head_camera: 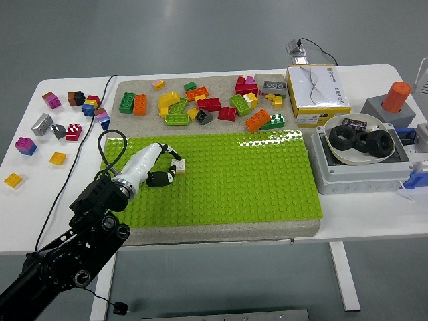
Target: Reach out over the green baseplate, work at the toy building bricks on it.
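White brick [178, 165] sits on the green baseplate [254, 180] near its left edge, pinched at the fingertips of the left hand [155, 164].

Left arm [73, 251]: black, built of chunky jointed segments with round pivot housings; several circular caps and small screw heads show on the joints near the wrist. Matte finish with slight sheen on the rounded covers. Black cable [107, 150]: thin, loops from the wrist area up and round beside the hand's back. Robot hand [155, 166]: white smooth shell over the back and palm, silver-grey cuff ring where it meets the black wrist; fingers [160, 178] black with white segments and black tips. No markings legible.
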You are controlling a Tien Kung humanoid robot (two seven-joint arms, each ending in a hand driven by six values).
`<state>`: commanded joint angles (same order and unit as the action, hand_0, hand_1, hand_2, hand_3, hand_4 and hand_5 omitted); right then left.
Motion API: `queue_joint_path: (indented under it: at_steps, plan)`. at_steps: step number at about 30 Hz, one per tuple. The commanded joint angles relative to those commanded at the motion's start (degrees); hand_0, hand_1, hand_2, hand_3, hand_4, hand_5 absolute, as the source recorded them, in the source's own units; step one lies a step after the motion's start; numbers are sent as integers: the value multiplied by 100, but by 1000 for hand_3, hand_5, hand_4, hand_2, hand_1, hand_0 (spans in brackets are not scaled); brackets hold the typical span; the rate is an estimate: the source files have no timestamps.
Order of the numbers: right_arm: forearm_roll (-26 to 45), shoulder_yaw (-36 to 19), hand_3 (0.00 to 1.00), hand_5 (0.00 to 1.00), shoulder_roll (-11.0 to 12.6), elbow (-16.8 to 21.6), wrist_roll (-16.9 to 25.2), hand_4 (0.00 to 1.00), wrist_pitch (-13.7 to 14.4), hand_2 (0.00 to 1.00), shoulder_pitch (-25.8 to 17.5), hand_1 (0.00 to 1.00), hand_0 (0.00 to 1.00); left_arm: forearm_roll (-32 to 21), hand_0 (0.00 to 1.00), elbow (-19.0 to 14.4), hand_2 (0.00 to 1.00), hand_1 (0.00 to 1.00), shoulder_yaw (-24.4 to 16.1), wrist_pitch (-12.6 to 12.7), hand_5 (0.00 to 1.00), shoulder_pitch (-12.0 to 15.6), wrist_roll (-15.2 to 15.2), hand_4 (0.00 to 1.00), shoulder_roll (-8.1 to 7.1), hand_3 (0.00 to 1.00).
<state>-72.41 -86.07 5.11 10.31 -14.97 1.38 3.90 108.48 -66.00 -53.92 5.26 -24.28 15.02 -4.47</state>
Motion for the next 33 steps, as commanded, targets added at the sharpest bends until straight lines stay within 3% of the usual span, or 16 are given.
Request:
queue_joint_path:
  at_steps: [3, 4, 15, 16, 21, 22, 33]
  plan:
    - [-7, -5, 651, 861, 1, 0, -2, 572, -1, 654, 1, 605, 602, 155, 977, -73, 856, 875, -6, 26, 2, 28, 8, 544, -12, 580]
    - [-9, -7, 651, 860, 1, 0, -2, 572, -2, 654, 1, 605, 602, 211, 981, -99, 856, 877, -1, 30, 2, 39, 12, 609, -18, 574]
    - [-51, -53, 651, 849, 9, 0, -21, 569, -12, 654, 1, 605, 602, 768, 985, -201, 853, 880, 139, 57, 17, 100, 82, 630, -66, 562]
    - [-51, -54, 652, 859, 9, 0, -23, 573, -12, 653, 0, 605, 602, 784, 988, -182, 854, 882, 150, 58, 172, 99, 79, 727, -68, 562]
    - [-65, -66, 652, 859, 9, 0, -28, 573, -16, 653, 0, 605, 602, 821, 988, -88, 854, 882, 172, 63, 172, 86, 67, 727, -58, 562]
    - [-68, -68, 651, 858, 10, 0, -28, 573, -17, 652, 0, 605, 602, 820, 989, -69, 857, 882, 175, 65, 290, 80, 64, 808, -52, 577]
    - [-100, -109, 652, 853, 3, 0, -25, 574, -20, 651, 6, 605, 602, 773, 988, 32, 857, 883, 198, 81, 340, 29, 41, 828, 2, 578]
